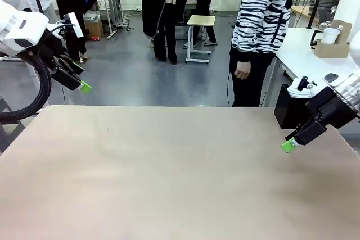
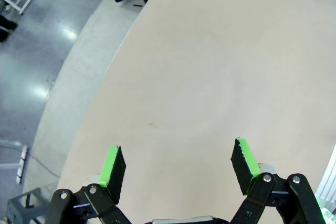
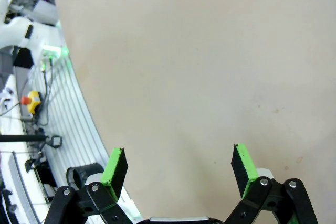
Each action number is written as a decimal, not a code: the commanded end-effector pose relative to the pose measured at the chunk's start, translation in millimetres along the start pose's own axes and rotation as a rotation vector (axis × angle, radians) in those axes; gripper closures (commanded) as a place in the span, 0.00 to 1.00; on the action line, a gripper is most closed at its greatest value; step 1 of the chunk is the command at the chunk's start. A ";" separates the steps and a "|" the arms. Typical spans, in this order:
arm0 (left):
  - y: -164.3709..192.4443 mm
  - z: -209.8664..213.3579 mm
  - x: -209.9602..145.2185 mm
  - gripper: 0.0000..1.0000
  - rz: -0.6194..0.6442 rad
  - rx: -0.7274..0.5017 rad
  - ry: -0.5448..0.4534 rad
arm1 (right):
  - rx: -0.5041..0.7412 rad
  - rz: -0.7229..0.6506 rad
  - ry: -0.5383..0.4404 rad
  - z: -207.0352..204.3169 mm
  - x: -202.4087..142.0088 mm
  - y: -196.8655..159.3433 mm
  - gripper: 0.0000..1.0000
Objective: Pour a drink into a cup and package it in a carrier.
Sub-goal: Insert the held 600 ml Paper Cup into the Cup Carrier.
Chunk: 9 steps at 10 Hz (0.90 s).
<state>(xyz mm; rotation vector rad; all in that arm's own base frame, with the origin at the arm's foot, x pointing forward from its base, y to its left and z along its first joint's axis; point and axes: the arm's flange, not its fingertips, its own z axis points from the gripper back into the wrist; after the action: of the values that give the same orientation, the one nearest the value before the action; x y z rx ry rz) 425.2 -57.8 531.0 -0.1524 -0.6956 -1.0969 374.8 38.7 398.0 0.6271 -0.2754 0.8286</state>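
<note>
- Left gripper (image 1: 84, 86): raised over the tabletop near its 10 o'clock corner, jaws apart, nothing btwn them. Left wrist cam shows both green pads (image 2: 113, 163) w/ bare beige tabletop (image 2: 220, 66) past them.
- Right gripper (image 1: 289, 145): low over the table's 3 o'clock edge, jaws spread wide, empty. Right wrist cam: green pads (image 3: 116, 163) over bare tabletop (image 3: 210, 51).
- Black box (image 1: 289, 108) on the table at 2 o'clock, behind the right gripper; white lids (image 1: 298, 91) on top, prob. a stack, partly hidden.
- Carrier (image 1: 333, 46): brown cardboard, on a separate white side table (image 1: 304, 54) at approx 1–2 o'clock, well apart from both grippers.
- Cup (image 1: 331, 35): white, sits in that carrier.
- Person in zebra-stripe top at 12–1 o'clock by the far edge, hand (image 1: 242, 70) hanging at side, touching nothing.
</note>
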 end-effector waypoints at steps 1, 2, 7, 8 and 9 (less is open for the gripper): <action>0.5 -0.3 -0.5 0.00 0.000 -0.006 -0.006 | 0.014 0.021 -0.024 -1.0 -2.6 -1.6 0.00; 0.5 -0.3 -0.5 0.00 0.000 -0.006 -0.006 | 0.014 0.021 -0.024 -1.0 -2.6 -1.6 0.00; 0.5 -0.3 -0.5 0.00 0.000 -0.006 -0.006 | 0.014 0.021 -0.024 -1.0 -2.6 -1.6 0.00; 0.5 -0.3 -0.5 0.00 0.000 -0.006 -0.006 | 0.014 0.021 -0.024 -1.0 -2.6 -1.6 0.00; 0.5 -0.3 -0.5 0.00 0.000 -0.006 -0.006 | 0.014 0.021 -0.024 -1.0 -2.6 -1.6 0.00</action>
<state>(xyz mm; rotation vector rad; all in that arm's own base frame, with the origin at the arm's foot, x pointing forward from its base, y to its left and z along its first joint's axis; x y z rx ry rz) 425.2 -57.8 531.0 -0.1524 -0.6956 -1.0969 374.8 38.7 398.0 0.6272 -0.2754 0.8286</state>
